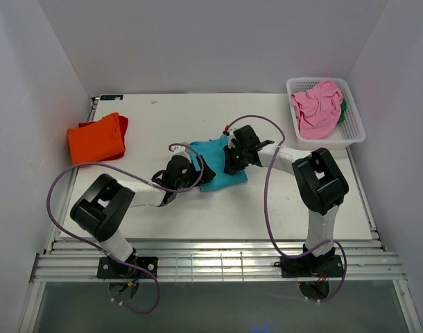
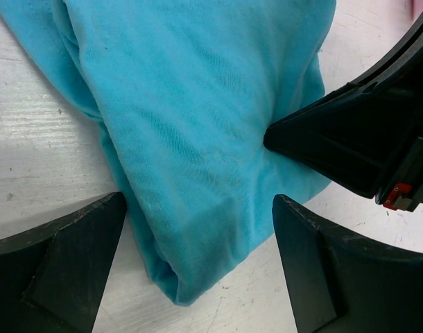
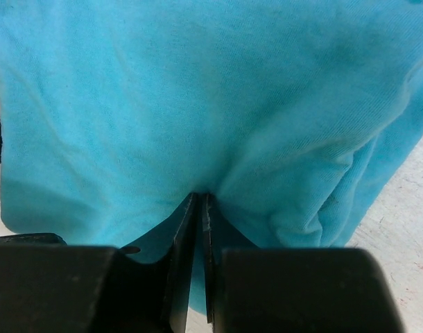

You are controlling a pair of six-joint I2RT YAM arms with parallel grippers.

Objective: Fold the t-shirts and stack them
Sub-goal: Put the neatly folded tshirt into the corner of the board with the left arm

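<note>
At the right gripper, a fold of the teal t-shirt is pinched tight between fingers pressed together. The left gripper is spread wide over a corner of the shirt, with nothing gripped. From above, much of the shirt is covered by both grippers, mid-table. The orange t-shirt is laid far left, maybe on something red. The pink t-shirt is heaped in the white basket.
</note>
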